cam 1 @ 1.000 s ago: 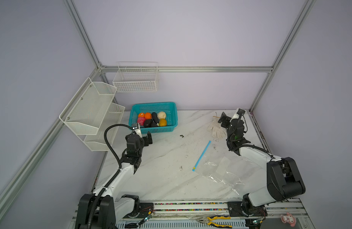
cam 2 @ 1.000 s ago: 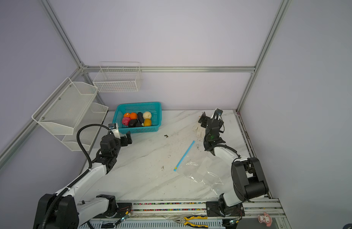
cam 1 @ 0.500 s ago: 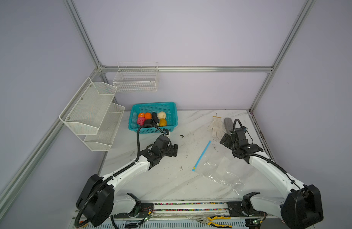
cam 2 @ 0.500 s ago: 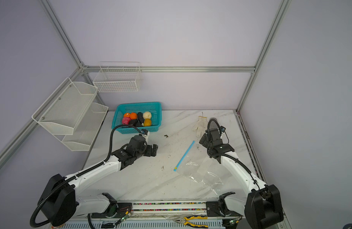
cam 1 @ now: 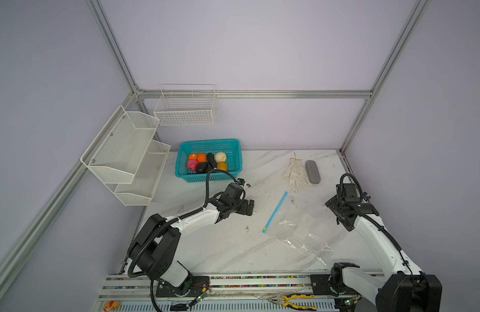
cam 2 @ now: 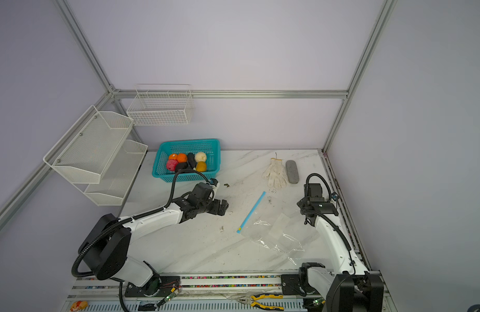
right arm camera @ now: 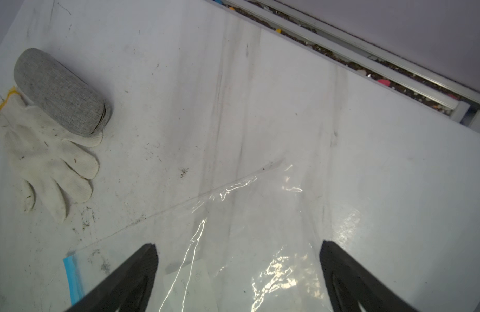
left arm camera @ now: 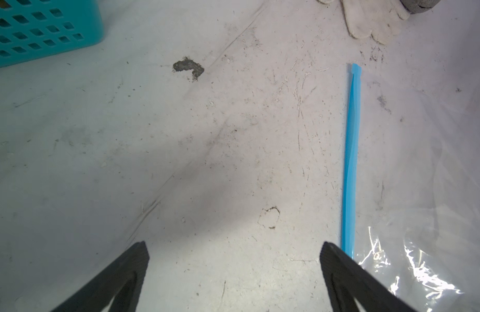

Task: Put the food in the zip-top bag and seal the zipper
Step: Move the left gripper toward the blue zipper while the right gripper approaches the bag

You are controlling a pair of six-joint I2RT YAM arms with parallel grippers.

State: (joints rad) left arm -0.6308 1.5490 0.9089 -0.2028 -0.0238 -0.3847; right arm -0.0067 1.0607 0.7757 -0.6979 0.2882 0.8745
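Seven pieces of food point(cam 1: 202, 157) in one teal basket point(cam 1: 209, 142), one clear zip-top bag point(cam 1: 293, 224), one blue zipper point(cam 1: 275, 211), one white glove point(cam 1: 295, 173), one grey case point(cam 1: 312, 171), one wire basket point(cam 1: 185, 109), one two-tier shelf point(cam 1: 120, 146) at left, one pair of pliers point(cam 1: 295, 299)

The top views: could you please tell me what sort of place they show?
Most likely a robotics lab test cell, not a real kitchen: a left arm and right arm mounted at a marble-look table, plain panels on an aluminium frame all round, and toy food in a teal basket.
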